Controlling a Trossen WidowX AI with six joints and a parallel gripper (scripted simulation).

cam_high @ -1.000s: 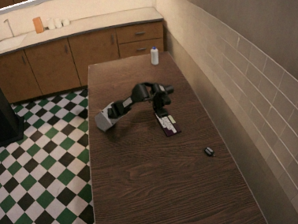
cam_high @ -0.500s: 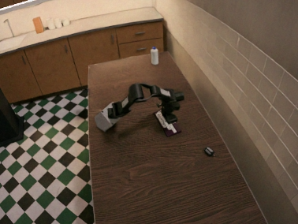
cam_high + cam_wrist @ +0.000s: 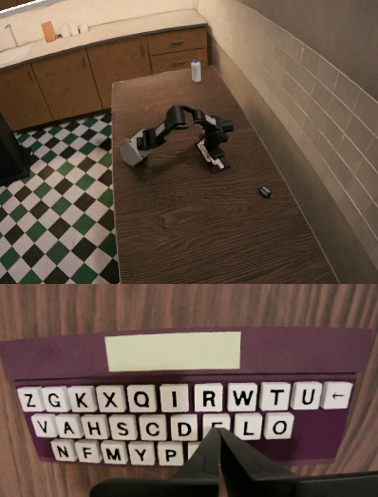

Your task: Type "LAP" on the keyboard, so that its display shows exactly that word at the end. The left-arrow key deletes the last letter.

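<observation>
The keyboard [image 3: 190, 398] lay flat on the wooden surface [image 3: 200, 240], roughly at its middle, with the arm [image 3: 170, 125] bent over it. Its display [image 3: 173, 351], the pale strip above the key rows, was blank: no letter showed, so by that evidence none of "LAP" had been entered and all three letters were left to type.

The tool [image 3: 219, 438] was pinched fully shut with nothing between its fingers, the two tips meeting in a single point suited to poking one key. In the wrist view that point sat over the keyboard's middle row, covering the lower part of the E key [image 3: 216, 423] and lying just beside the L key [image 3: 247, 426]. Whether the tip was touching a key or only hovering above the row could not be told (the top view was too small to help).

The likely step in hand was lining up on L, the first letter. The tip looked closer to E than to L, so a press from there risked the wrong letter, which the arrow key [image 3: 336, 395] at the top row's end would have to delete. A [image 3: 69, 426] and P [image 3: 170, 453] would follow.
</observation>
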